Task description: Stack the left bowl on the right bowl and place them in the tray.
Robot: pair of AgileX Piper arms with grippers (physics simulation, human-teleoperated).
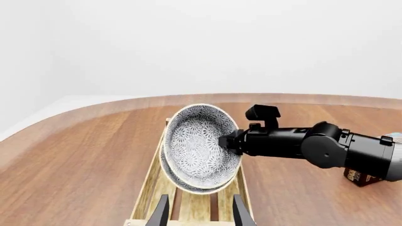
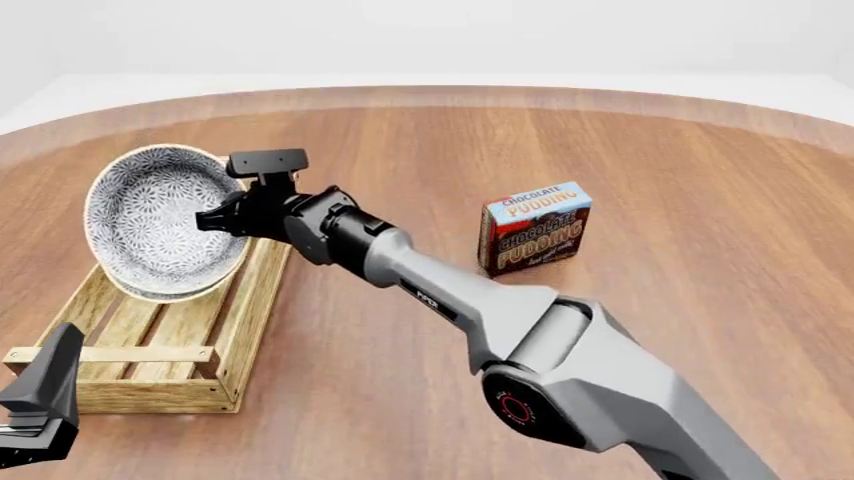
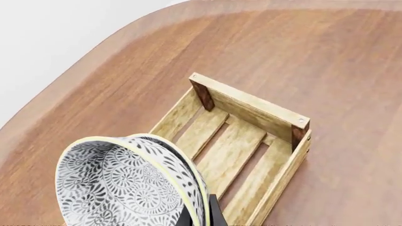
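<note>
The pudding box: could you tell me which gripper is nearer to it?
Right. The right gripper grips the stacked bowls over the tray; the left gripper sits farther from the pudding box.

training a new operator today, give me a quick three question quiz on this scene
1. True or false: the two bowls are nested and tilted steeply on edge.
2. Which arm holds the bowls at the rim?
A. left
B. right
C. both
3. Fill in: the bowls are over the far end of the ____.

Key:
1. True.
2. B: the right gripper has its jaws shut on the rim, while the left gripper hangs open near the tray's near end.
3. Tray. The pudding box stands apart on the table.
</note>
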